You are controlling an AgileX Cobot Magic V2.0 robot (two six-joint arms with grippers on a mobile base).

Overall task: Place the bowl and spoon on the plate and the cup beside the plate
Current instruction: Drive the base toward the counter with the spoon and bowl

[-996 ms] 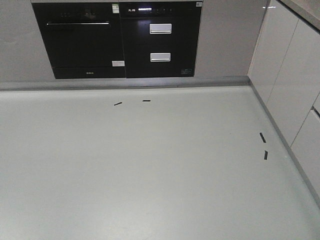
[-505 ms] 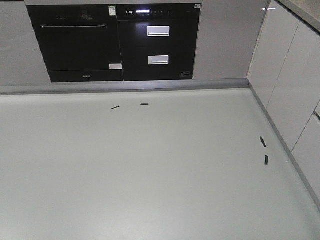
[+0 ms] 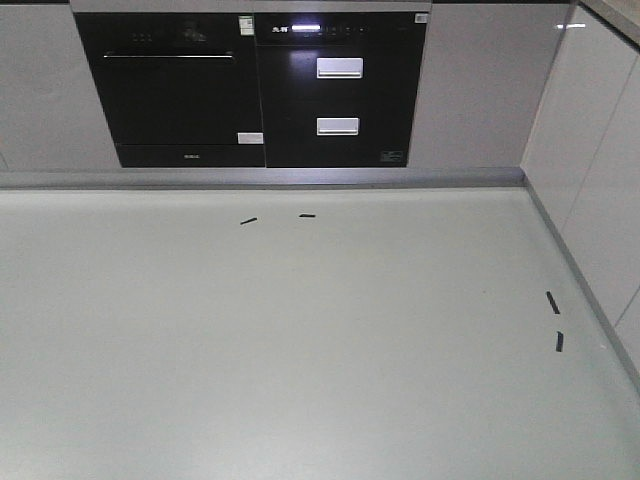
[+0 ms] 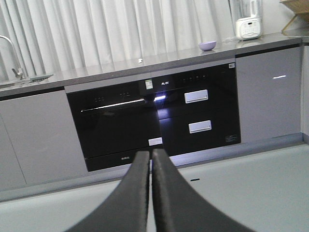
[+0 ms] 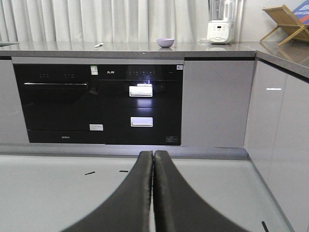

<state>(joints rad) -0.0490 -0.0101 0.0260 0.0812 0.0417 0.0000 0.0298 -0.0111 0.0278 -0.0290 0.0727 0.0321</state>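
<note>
Both wrist cams look across the floor [image 3: 300, 350] at a black oven [image 3: 170, 90] built in under a grey table [image 5: 120, 47]. The left tool [image 4: 149, 153] has its fingers pressed together with nothing between them, and it's the same deal with the right tool [image 5: 153, 152]. The purple bowl [image 5: 165, 42] sits upright on the table, above the right half of the oven unit and well apart from both tools. Left of it lies a small pale thing [image 5: 98, 45], too tiny to make out. A white blender [image 5: 221, 21] stands further right. There are a few short black marks [image 3: 248, 220] on the floor.
</note>
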